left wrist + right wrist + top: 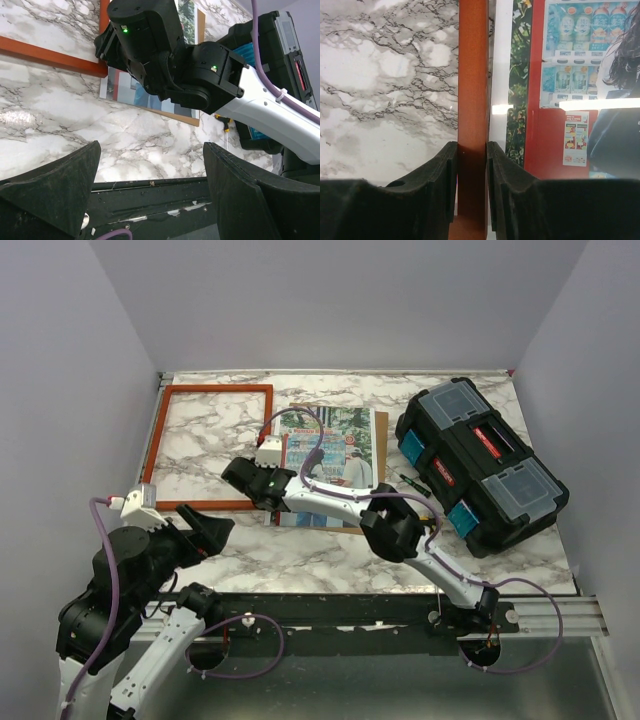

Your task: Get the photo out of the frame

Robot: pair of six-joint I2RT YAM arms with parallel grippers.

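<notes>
The orange-red frame [158, 445] lies flat at the table's left with bare marble inside it. The photo [335, 445], a vending-machine scene, rests on a brown board [345, 528] just right of the frame. My right gripper [262, 455] reaches across the photo to the frame's right bar. In the right wrist view its fingers [442, 170] sit on either side of that orange bar [472, 75], with the photo [570, 75] beside it. My left gripper [205, 530] hovers open and holding nothing over the near table edge; its wrist view shows the wide gap of the left gripper [151, 147].
A black toolbox [480, 465] with blue latches stands at the right. A small yellow-handled screwdriver [226, 125] lies between it and the board. Grey walls close in the back and both sides. The right arm [260, 107] stretches low across the table's middle.
</notes>
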